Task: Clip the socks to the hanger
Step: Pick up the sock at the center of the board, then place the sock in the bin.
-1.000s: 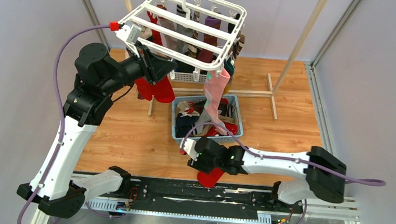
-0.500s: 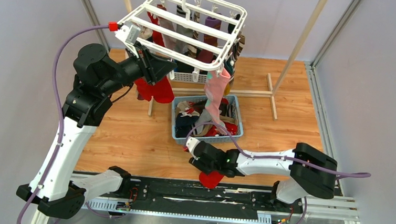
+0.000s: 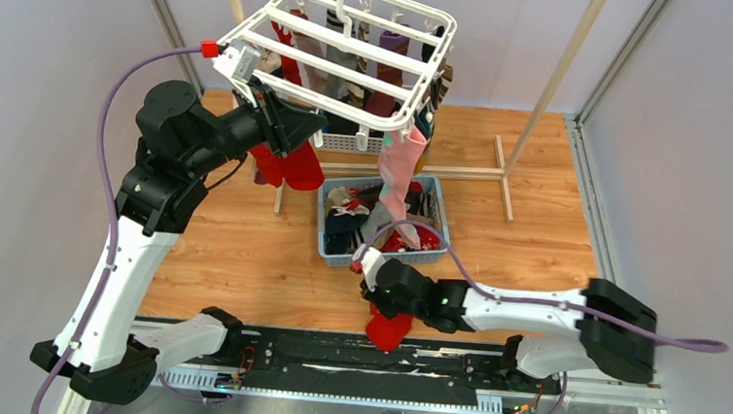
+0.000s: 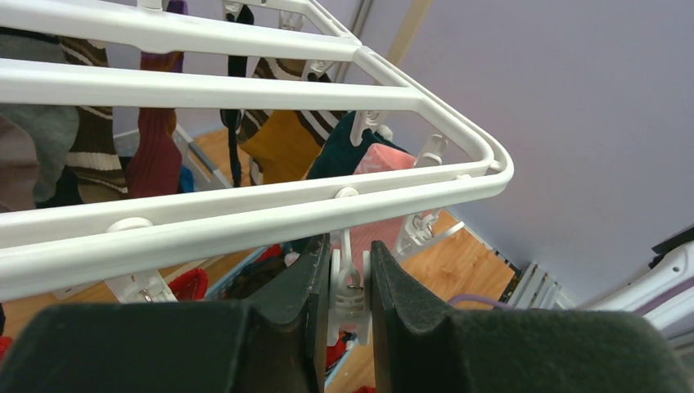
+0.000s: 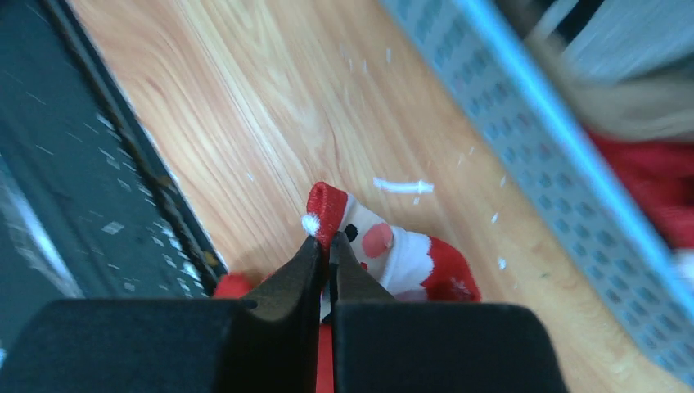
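Right forearm has slid rightward and its elbow swung out since a moment ago, red sock in its grip.
The right gripper (image 5: 326, 246) has its black fingers pressed together on the soft red tip of a Santa-patterned sock (image 5: 385, 246), over wood-grain boards (image 5: 270, 106) just beside the perforated blue basket (image 5: 524, 123). The left gripper (image 4: 345, 282) sits closed on a small white plastic clip (image 4: 348, 296), seemingly squeezing it, under the smooth barred frame of the hanger (image 4: 245, 90), where knitted socks (image 4: 155, 139) hang.

The white hanger (image 4: 245, 90) tilts; the red sock (image 3: 388, 327) lies on the floor.
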Available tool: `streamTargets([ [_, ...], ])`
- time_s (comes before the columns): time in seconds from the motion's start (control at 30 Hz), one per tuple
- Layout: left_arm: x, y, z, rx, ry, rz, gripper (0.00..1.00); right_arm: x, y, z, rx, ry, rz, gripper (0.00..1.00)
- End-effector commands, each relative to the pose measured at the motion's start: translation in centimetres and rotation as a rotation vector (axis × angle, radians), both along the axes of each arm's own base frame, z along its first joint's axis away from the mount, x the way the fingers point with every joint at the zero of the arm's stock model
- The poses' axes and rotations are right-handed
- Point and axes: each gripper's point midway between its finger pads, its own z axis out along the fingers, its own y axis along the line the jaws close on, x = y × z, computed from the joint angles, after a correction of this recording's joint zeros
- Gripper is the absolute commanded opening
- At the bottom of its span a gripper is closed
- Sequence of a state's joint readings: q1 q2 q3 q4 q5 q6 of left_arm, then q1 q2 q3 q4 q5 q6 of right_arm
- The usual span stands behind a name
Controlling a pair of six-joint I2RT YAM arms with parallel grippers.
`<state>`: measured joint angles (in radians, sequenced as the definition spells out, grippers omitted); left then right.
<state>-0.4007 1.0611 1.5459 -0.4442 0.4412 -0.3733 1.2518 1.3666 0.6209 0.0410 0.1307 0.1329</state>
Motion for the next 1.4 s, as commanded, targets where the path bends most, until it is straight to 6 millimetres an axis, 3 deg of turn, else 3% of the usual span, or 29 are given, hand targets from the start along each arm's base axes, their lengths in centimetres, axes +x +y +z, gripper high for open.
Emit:
streamTargets([
  [0.0,-1.4,0.0,0.2,0.012,0.001,-0.037,0.05,1.3,3.7,10.4,0.333,-0.104,0.031,0.00],
  [0.1,-1.4,0.0,0.2,0.008,0.003,-0.039,0.05,1.2,4.8,17.1,0.533,-0.118,0.095,0.00],
  [0.2,-1.5,0.1,0.4,0.005,-0.002,-0.036,0.05,1.2,5.2,21.2,0.690,-0.086,0.135,0.00],
  [0.3,-1.6,0.1,0.5,0.007,-0.003,-0.037,0.05,0.9,5.6,23.4,0.816,-0.015,0.192,0.01],
  [0.5,-1.5,0.1,0.4,0.008,0.000,-0.031,0.05,-1.6,7.2,27.5,1.024,0.026,0.369,0.07],
  [0.57,-1.5,0.1,0.4,0.008,0.001,-0.032,0.05,-1.8,7.0,28.6,1.110,0.092,0.385,0.07],
  [0.63,-1.5,0.2,0.6,0.009,-0.003,-0.029,0.06,-1.2,5.7,31.0,1.276,0.120,0.386,0.06],
  [0.67,-1.5,0.2,0.6,0.011,-0.003,-0.029,0.06,-0.6,5.3,31.3,1.332,0.123,0.365,0.03],
  [0.77,-1.5,0.2,0.7,0.012,-0.003,-0.030,0.06,2.2,5.4,28.9,1.262,0.129,0.203,0.00],
  [0.87,-1.7,0.2,0.7,0.013,-0.005,-0.031,0.06,3.3,4.9,27.5,1.164,0.058,0.096,0.00],
  [1.0,-1.5,0.2,0.5,0.013,-0.003,-0.029,0.06,4.8,5.1,25.4,1.064,0.102,-0.017,0.00],
  [1.17,-1.4,0.1,0.8,0.004,-0.003,-0.033,0.06,4.1,7.3,24.4,0.960,0.125,0.005,0.00],
  [1.3,-1.4,0.1,0.8,0.007,-0.006,-0.030,0.06,1.5,8.6,26.6,1.088,0.214,0.171,0.00],
  [1.37,-1.4,0.1,0.8,0.008,-0.004,-0.030,0.06,1.3,8.7,26.9,1.124,0.283,0.196,0.00],
])
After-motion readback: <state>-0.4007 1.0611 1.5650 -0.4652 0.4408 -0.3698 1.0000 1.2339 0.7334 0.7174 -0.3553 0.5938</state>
